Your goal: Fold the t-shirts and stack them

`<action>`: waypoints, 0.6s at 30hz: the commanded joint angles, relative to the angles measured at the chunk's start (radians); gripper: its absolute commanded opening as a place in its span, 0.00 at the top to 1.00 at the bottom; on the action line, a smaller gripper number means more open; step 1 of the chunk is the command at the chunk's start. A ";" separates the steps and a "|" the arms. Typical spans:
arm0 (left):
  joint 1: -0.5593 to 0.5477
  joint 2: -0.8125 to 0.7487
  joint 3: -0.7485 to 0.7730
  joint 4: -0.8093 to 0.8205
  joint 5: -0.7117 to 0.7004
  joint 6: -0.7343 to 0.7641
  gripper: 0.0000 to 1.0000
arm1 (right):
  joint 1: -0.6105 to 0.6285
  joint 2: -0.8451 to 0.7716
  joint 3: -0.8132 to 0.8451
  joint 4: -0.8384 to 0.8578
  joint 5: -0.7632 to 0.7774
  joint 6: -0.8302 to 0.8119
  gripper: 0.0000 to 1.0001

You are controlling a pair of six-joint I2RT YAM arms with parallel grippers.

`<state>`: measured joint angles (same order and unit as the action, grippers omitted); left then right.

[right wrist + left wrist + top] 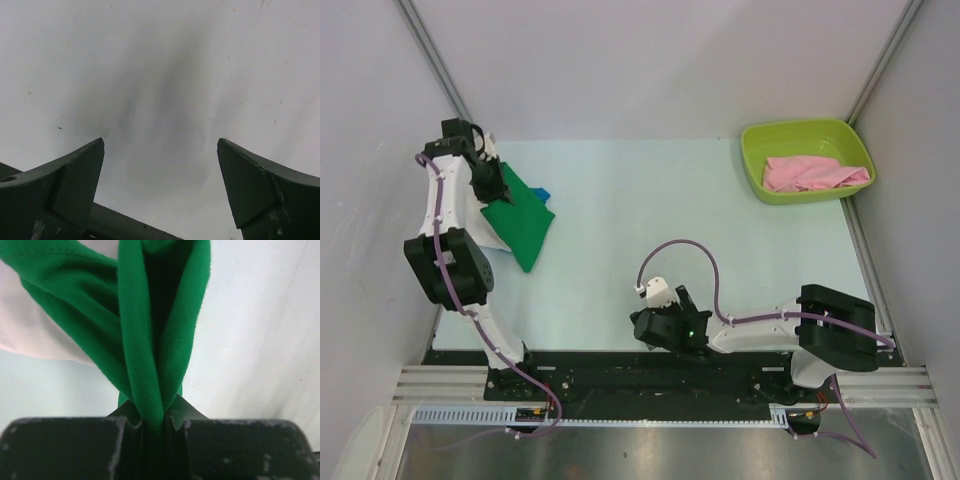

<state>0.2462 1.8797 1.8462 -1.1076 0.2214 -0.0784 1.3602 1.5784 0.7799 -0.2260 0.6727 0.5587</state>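
My left gripper (506,190) is shut on a bunched fold of the bright green t-shirt (525,228) at the table's far left. In the left wrist view the green cloth (150,340) runs straight down between the closed jaws of the gripper (155,422). A white t-shirt (30,325) lies under the green one, its edge (492,240) showing. A bit of a blue t-shirt (544,190) peeks out beside them. The pink t-shirt (815,173) lies crumpled in the tub. My right gripper (650,325) hovers low at the front middle, open and empty (160,142).
The lime-green plastic tub (756,165) stands at the back right corner. Grey walls close in the pale table (650,210) on the left, back and right. The arm bases sit on the rail (660,370) along the near edge.
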 commanded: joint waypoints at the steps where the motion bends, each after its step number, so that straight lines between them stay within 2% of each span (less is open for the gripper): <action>1: -0.022 0.004 0.048 0.054 -0.034 0.111 1.00 | -0.001 -0.029 -0.007 0.051 -0.027 -0.003 0.00; 9: -0.030 -0.027 -0.068 0.259 -0.165 0.126 1.00 | -0.007 -0.020 -0.005 0.071 -0.065 0.000 0.00; 18: -0.025 -0.028 -0.215 0.483 -0.421 0.170 1.00 | -0.047 0.017 -0.005 0.102 -0.113 -0.011 0.00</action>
<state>0.2180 1.8832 1.6733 -0.7986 -0.0540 0.0494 1.3315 1.5795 0.7795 -0.1711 0.5835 0.5560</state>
